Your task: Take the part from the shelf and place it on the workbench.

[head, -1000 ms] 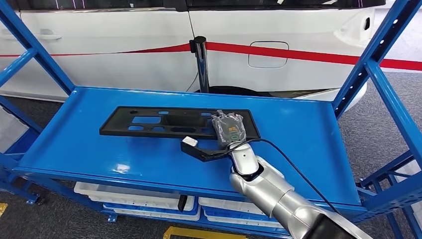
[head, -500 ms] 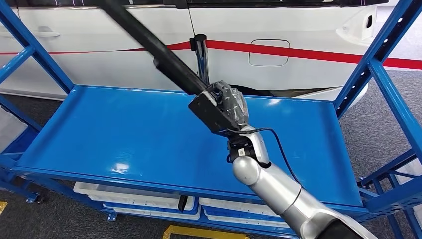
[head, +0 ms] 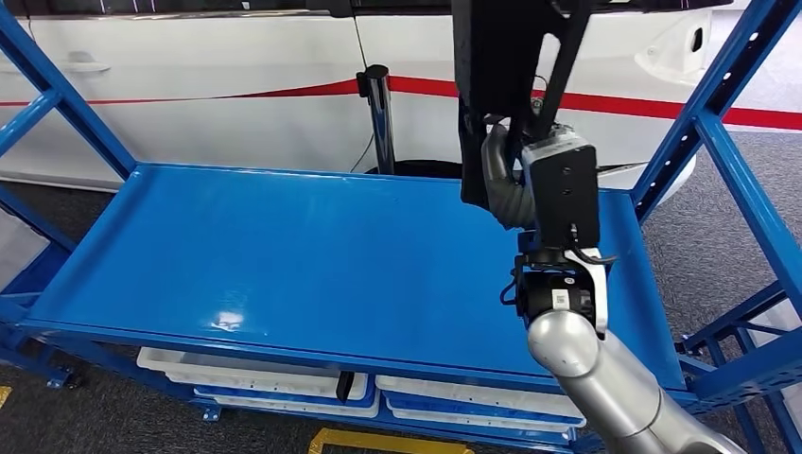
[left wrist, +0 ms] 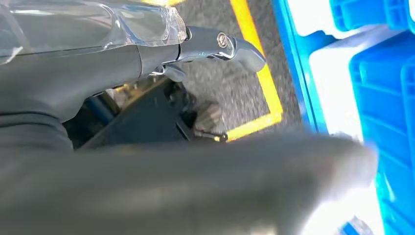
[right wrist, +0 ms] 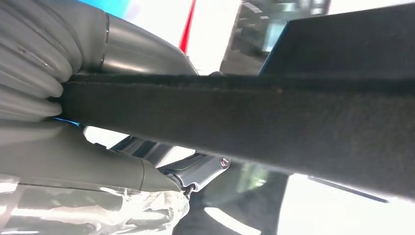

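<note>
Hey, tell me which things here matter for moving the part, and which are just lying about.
For the job:
black part, lifted upright
right hand, gripping the part
blue shelf, where it came from

Just there:
white car
white bins below the shelf
black post

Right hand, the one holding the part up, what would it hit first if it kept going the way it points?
The right hand points up and away over the shelf, gripping the black part. Nothing lies directly ahead before the white car behind the shelf, though depth is hard to judge.
</note>
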`<action>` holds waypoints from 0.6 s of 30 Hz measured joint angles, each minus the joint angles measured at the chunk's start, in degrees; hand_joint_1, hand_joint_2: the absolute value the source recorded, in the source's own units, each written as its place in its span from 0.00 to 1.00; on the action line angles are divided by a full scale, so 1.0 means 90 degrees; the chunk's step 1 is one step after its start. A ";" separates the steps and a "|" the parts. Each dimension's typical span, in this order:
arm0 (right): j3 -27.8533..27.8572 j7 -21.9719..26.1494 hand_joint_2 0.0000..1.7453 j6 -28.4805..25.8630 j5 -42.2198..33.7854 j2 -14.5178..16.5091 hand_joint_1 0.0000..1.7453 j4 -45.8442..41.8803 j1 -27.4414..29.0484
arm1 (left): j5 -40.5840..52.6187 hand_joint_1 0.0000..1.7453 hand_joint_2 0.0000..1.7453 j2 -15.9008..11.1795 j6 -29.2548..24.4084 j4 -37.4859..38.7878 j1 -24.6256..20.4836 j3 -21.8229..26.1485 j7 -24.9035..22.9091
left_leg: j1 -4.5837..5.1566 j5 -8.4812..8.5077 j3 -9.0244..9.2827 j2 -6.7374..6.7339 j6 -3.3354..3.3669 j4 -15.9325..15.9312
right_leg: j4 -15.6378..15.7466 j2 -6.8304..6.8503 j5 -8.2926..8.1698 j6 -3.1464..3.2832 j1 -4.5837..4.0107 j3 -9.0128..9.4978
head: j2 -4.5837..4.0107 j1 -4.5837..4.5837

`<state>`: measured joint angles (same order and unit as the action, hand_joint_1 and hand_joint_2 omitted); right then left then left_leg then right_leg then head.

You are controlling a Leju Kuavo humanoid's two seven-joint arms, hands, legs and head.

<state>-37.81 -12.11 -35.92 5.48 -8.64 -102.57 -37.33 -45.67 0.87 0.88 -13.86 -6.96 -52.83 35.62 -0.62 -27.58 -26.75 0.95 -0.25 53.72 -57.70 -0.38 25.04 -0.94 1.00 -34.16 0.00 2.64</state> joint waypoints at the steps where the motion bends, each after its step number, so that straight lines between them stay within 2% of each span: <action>1: 0.0007 0.0010 1.00 0.0024 0.0007 -0.0045 1.00 -0.0200 0.0013 | -0.0044 0.00 1.00 -0.0005 0.0093 0.0000 -0.0002 0.0073 -0.0055 | 0.0000 0.0000 0.0000 -0.0001 0.0000 0.0000 | 0.0000 0.0000 0.0000 0.0000 0.0000 -0.0001 | 0.0000 0.0000; 8: 0.0010 0.0245 1.00 0.0060 -0.0087 -0.0174 1.00 -0.1183 0.0076 | 0.0029 0.00 1.00 -0.0014 -0.0071 0.0000 -0.0001 0.0403 -0.0343 | -0.0003 0.0000 -0.0007 0.0001 0.0000 -0.0003 | 0.0000 0.0003 0.0000 0.0001 -0.0003 -0.0002 | 0.0000 0.0000; 13: 0.0010 0.0614 1.00 0.0117 -0.0921 -0.0206 1.00 -0.1636 0.0157 | 0.0219 0.00 1.00 -0.0015 -0.0379 0.0000 0.0026 0.0416 -0.1227 | -0.0003 0.0000 -0.0012 0.0002 0.0000 -0.0003 | 0.0000 0.0005 0.0000 0.0001 -0.0002 -0.0002 | 0.0000 0.0000; 18: -0.0004 0.1327 1.00 0.0254 -0.1494 -0.0182 1.00 -0.1879 0.0273 | 0.0708 0.00 1.00 -0.0015 -0.0760 0.0000 0.0053 0.0376 -0.1987 | 0.0003 -0.0030 -0.0064 0.0005 0.0068 0.0075 | 0.0010 0.0014 -0.0031 -0.0041 0.0037 -0.0022 | 0.0000 0.0001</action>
<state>-37.85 -0.17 -33.63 -7.97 -10.28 -119.48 -34.87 -39.30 0.74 -5.96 -13.86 -6.48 -49.45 17.73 -0.60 -27.85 -27.33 0.99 0.36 54.40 -57.60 -0.26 24.76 -1.31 1.33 -34.36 0.00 2.65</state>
